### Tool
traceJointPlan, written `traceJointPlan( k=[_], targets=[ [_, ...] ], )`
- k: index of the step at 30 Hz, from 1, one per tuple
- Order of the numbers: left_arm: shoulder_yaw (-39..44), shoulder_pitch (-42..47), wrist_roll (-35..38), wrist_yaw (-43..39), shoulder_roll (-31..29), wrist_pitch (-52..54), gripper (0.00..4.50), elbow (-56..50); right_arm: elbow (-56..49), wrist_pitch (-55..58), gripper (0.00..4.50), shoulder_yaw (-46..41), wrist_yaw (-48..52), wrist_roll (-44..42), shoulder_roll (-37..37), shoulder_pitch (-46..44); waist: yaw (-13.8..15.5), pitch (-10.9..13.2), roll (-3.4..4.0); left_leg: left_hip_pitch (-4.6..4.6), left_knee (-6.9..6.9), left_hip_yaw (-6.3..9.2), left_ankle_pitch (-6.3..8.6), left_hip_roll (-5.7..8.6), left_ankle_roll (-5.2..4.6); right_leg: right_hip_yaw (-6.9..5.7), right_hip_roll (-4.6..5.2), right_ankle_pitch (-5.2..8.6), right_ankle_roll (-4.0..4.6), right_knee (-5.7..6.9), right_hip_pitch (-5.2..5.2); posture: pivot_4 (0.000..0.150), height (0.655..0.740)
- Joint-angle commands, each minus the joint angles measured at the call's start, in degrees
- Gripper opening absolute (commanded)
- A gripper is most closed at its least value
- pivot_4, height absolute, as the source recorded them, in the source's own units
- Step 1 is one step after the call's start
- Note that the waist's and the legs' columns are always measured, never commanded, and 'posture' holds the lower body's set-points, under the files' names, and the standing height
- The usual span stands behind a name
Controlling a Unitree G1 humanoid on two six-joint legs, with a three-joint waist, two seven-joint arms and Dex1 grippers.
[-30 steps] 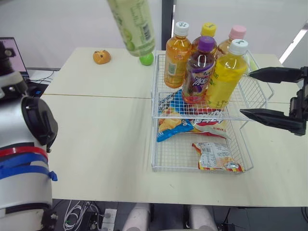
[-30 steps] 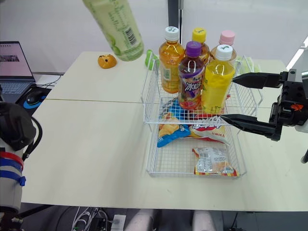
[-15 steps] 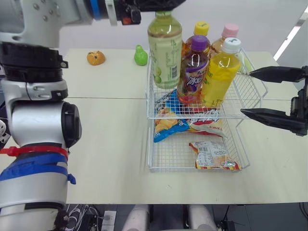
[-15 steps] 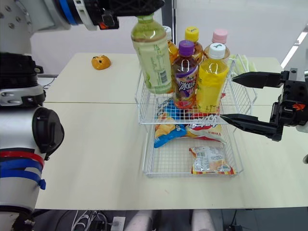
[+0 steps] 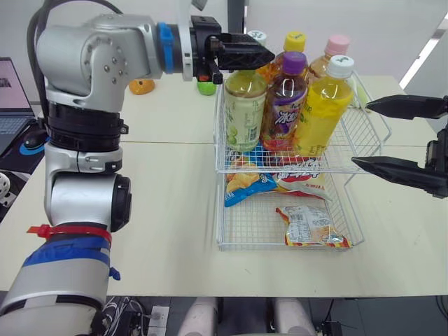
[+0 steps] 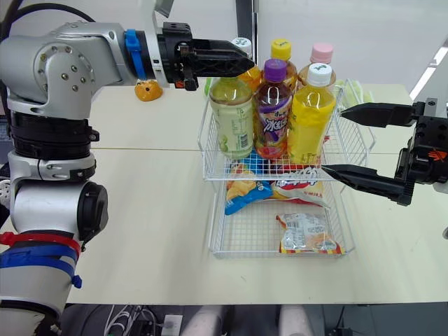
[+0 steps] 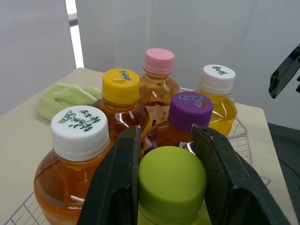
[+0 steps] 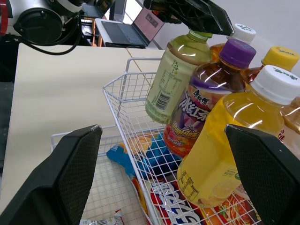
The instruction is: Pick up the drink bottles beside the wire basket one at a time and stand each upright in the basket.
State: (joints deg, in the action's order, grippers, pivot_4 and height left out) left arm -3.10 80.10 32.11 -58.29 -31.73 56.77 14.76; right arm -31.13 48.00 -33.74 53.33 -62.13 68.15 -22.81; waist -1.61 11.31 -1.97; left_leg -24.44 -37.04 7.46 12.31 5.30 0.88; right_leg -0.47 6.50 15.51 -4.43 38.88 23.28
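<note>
Nearest me, snack packets [image 5: 311,227] lay in the lower tier of the wire basket [image 5: 287,170], so I judged the drinks belonged on the upper shelf. There my left gripper [image 5: 248,56] was clamped on the cap of the green tea bottle [image 5: 244,112], holding it upright at the front-left corner, beside the purple bottle [image 5: 283,105]. My right gripper [image 5: 361,134] hung wide open and empty beside the basket. Beyond were the pale table [image 5: 161,210], an orange toy [image 5: 142,86] and a white wall.
</note>
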Motion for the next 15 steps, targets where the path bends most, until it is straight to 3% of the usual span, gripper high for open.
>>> traceJointPlan(
  k=[1,10,15],
  targets=[
    [0.6,0.6,-0.3,-0.5,0.1,-2.2,1.33,-2.5,0.4,-0.3,4.5,-2.8,-0.4,0.2,1.3,-0.1,0.0,0.0,0.0,0.0,0.0,0.0,0.0,0.0,0.0,0.0,0.0,0.0,0.0,0.0,0.0,0.15,0.74],
    [1.6,0.8,-0.1,-1.7,0.8,-2.2,1.33,0.2,1.8,-0.5,4.5,-4.2,0.0,0.9,2.1,0.0,0.0,0.0,0.01,0.0,-0.01,0.0,0.0,0.0,0.0,-0.01,0.0,0.0,0.0,0.0,-0.02,0.15,0.74],
    [3.2,1.0,2.2,-3.0,0.6,-0.6,2.94,0.3,2.3,-0.6,4.5,-4.9,0.7,1.4,2.4,0.3,0.0,0.0,0.01,0.01,-0.01,0.0,0.0,0.0,0.0,-0.02,0.0,0.0,0.0,0.01,-0.02,0.15,0.74]
  ],
)
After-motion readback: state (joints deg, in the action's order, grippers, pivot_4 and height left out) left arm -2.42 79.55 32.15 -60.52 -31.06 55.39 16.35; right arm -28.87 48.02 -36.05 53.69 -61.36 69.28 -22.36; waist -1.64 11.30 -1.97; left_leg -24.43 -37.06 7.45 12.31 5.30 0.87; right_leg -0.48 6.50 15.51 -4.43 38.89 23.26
